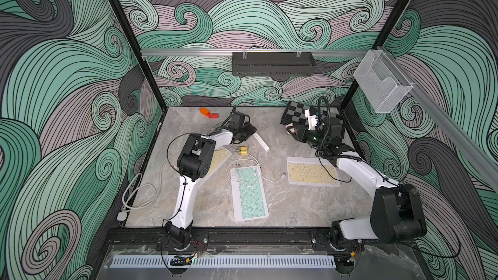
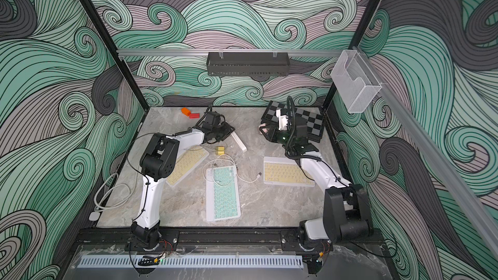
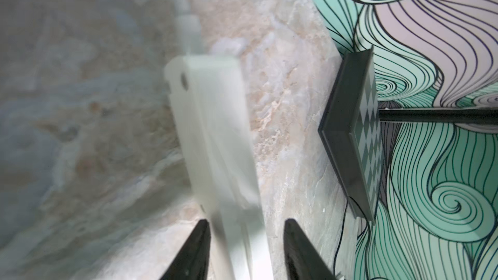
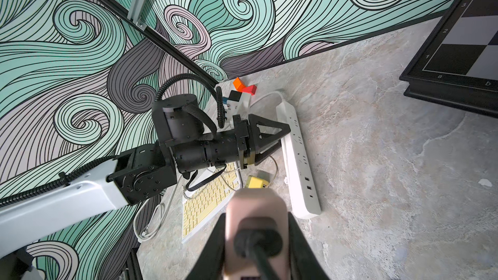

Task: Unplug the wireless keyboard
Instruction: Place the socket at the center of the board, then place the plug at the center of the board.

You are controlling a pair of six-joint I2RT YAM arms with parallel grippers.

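Note:
Three small keyboards lie on the marble table: a green one (image 1: 249,193) in the middle, a yellow one (image 1: 312,171) on the right, and a yellow one (image 1: 218,158) partly under my left arm. A thin white cable (image 1: 242,162) loops round the green keyboard's far end, its USB plug (image 1: 283,175) lying loose. My left gripper (image 3: 245,222) stands open astride a white power strip (image 3: 213,130), one finger touching it. Off to the right, my right gripper (image 4: 256,214) is shut on a pink adapter (image 4: 256,206) with a black cable, held above the table.
A yellow charger (image 1: 242,150) lies beside the power strip (image 1: 262,144). A chessboard (image 1: 299,113) sits at the back right. Orange (image 1: 205,111) and red (image 1: 213,115) blocks lie at the back left. A thick white cord (image 1: 134,195) coils along the left edge.

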